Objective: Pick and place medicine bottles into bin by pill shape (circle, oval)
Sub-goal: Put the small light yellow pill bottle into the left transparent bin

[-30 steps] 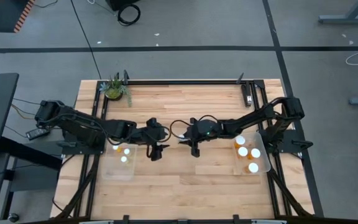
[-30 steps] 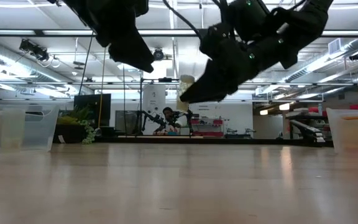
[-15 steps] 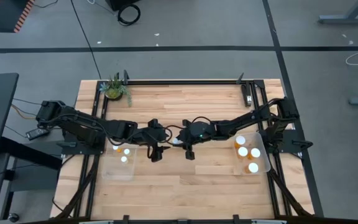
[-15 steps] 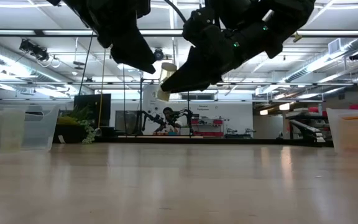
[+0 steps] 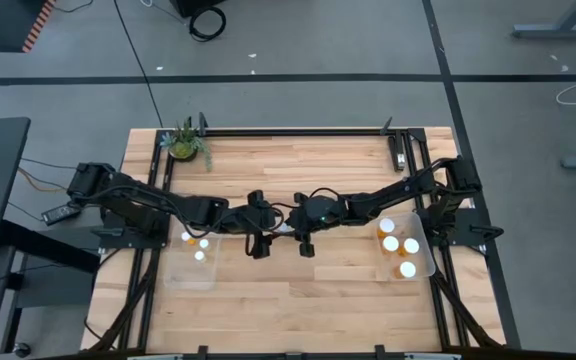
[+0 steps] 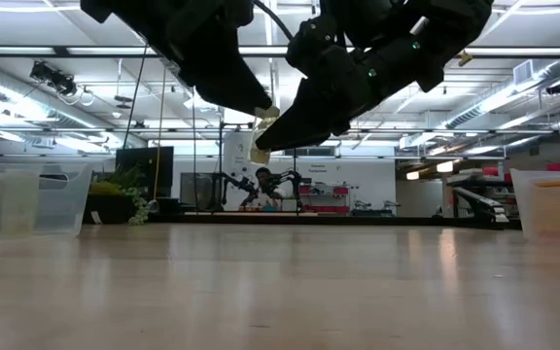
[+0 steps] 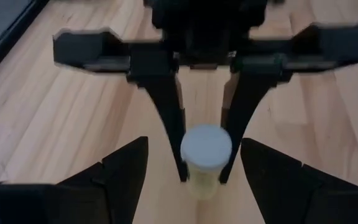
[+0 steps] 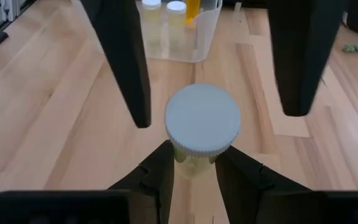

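Above table (image 5: pixel 338 290), bottle (image 8: pixel 202 124) in right gripper (image 5: pixel 290 229), left gripper (image 5: pixel 271 233) flanking

left bin (image 5: pixel 194 262) table-left, bottles in it | right bin (image 5: pixel 408 250) table-right, bottles in it | plant (image 5: pixel 185 142) far-left corner | grippers meet mid-table between bins

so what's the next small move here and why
Probably close the left end effector on the bottle. The right end effector holds the bottle in the air above the middle of the table, and the left one's open fingers already stand on either side of its cap, so it looks set for a handover.
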### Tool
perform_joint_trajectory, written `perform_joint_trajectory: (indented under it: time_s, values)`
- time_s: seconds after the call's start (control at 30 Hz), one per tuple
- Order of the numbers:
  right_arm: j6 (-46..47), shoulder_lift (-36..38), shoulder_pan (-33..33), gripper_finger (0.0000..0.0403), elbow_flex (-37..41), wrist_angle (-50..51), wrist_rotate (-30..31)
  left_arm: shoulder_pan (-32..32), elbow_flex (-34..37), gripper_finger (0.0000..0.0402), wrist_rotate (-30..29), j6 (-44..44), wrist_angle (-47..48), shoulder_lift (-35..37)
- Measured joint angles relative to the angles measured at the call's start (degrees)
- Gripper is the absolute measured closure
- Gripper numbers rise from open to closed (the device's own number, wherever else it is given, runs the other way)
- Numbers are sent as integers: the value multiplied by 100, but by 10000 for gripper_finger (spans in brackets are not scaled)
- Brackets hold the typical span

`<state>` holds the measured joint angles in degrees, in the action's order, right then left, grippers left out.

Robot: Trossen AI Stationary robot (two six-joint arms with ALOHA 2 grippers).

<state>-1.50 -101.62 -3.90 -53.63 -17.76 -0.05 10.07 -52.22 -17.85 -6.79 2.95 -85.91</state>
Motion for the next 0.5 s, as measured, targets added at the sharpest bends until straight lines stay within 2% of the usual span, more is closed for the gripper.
perform_joint_trajectory:
  time_s: [0.2,0.5]
  values:
    - [-40,0,0,286,0,-4,60,-52,6,140,-13,-78,12,-51]
    - [-176,2,0,286,0,-39,164,-96,6,167,-13,-108,-10,-46]
